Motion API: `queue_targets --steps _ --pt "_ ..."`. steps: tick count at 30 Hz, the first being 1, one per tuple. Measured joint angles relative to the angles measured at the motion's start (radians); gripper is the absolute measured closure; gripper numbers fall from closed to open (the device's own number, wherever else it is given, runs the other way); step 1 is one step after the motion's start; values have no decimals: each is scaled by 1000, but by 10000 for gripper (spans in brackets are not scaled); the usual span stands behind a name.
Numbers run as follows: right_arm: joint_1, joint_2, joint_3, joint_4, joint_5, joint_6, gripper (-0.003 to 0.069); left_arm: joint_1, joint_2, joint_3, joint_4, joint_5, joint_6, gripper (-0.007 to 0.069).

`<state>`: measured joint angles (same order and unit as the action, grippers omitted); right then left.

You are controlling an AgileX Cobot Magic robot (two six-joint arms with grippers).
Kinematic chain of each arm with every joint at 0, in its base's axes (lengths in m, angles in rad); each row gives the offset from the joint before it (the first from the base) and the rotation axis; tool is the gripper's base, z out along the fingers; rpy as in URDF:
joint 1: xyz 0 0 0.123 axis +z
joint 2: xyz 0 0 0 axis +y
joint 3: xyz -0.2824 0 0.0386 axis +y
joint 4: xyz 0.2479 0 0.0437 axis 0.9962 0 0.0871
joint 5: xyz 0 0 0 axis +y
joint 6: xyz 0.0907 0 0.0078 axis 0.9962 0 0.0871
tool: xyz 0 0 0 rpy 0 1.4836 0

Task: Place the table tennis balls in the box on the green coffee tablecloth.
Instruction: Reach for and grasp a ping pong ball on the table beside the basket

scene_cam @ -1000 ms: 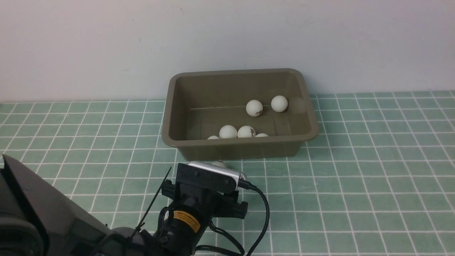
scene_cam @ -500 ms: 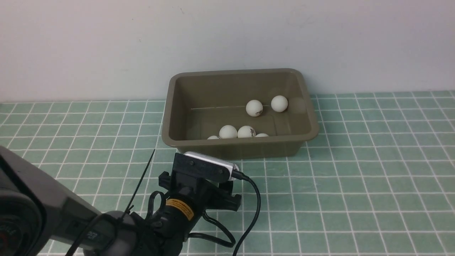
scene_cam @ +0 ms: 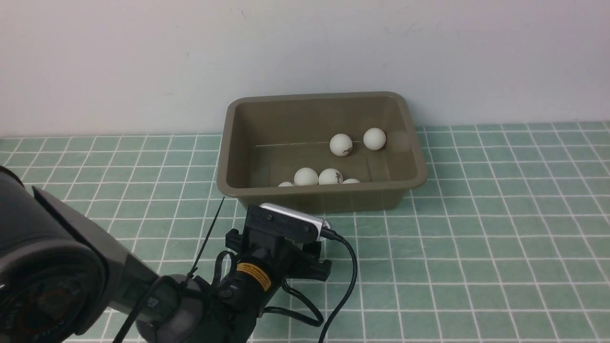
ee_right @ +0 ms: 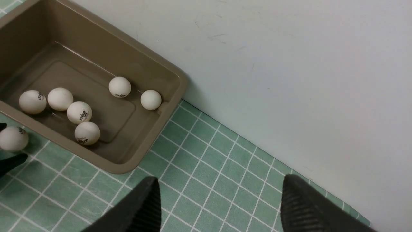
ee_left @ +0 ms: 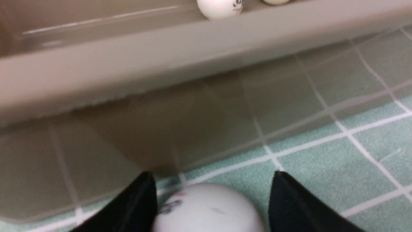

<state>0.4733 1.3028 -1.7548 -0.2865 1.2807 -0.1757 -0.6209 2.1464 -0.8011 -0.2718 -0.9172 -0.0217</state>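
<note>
Here, left jaws straddle a matte round ball (ee_left: 206, 209), grip unclear; right jaws open.

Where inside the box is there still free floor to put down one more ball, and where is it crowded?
The box floor is bare along its back wall on the robot's left, from the left wall to the ball with a logo. The front wall is crowded: four balls sit there in a row. Two more sit near the back right corner. The last ball lies outside, between the left gripper fingers.

Front view facing wall, left wrist close-up low, right wrist high (all share box (scene_cam: 319, 190))
</note>
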Motion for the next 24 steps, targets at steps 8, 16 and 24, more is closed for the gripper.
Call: queue_targets --steps 8,16,24 --pt "0 0 0 0 0 -1 202 1 -5 1 0 21 0 285" --pt "0 0 0 -1 0 -1 202 -5 -144 111 26 26 -7 285" --pt "0 0 0 -2 0 -1 202 -7 -297 257 138 26 -98 285"
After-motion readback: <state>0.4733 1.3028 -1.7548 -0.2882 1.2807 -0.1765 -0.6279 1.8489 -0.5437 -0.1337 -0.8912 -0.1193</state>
